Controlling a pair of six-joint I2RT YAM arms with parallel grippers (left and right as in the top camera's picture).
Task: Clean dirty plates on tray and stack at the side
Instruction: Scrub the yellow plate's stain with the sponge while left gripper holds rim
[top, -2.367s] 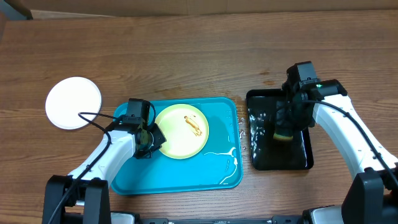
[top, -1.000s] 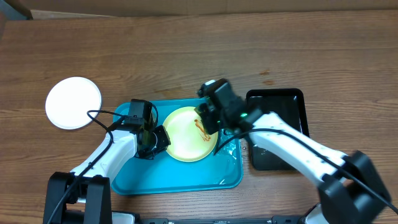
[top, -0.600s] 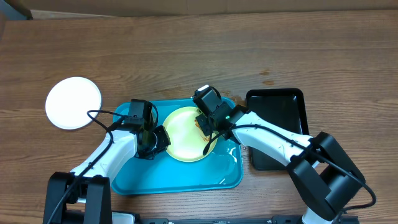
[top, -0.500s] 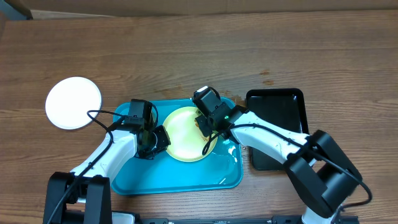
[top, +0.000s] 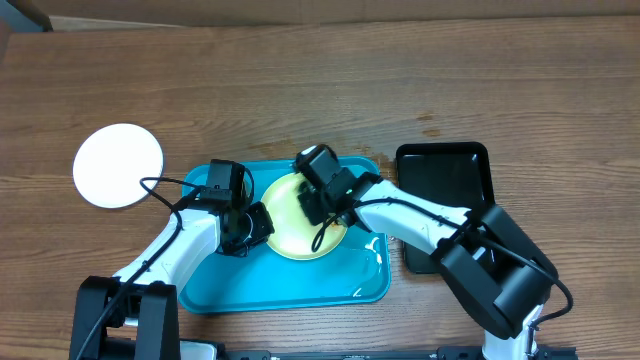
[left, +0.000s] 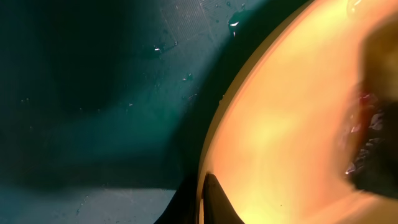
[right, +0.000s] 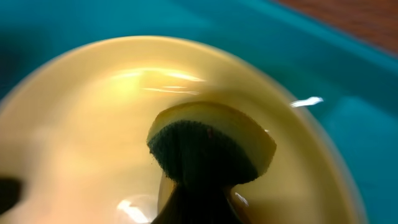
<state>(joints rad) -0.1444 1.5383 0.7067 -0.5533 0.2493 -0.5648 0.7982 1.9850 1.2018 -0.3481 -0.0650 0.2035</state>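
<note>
Currently yellow-green plate (top: 283, 226) glossy, wet (sponge (right: 211, 144) pressed on it).

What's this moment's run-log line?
phase: scrub; left gripper: clamps rim of pale yellow-green round plate on turquoise plastic tray; right gripper: presses yellow-and-green sponge on that plate; white round plate: on wooden table

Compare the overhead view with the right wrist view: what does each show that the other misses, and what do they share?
Only overhead: the white plate on the wood table, the black tray, and the left gripper holding the pale yellow-green plate by its left rim. Only right wrist: the sponge, yellow with a dark green face, pressed on that plate in the jaws of the right gripper. Both: the yellow-green plate lying in the turquoise tray.
</note>
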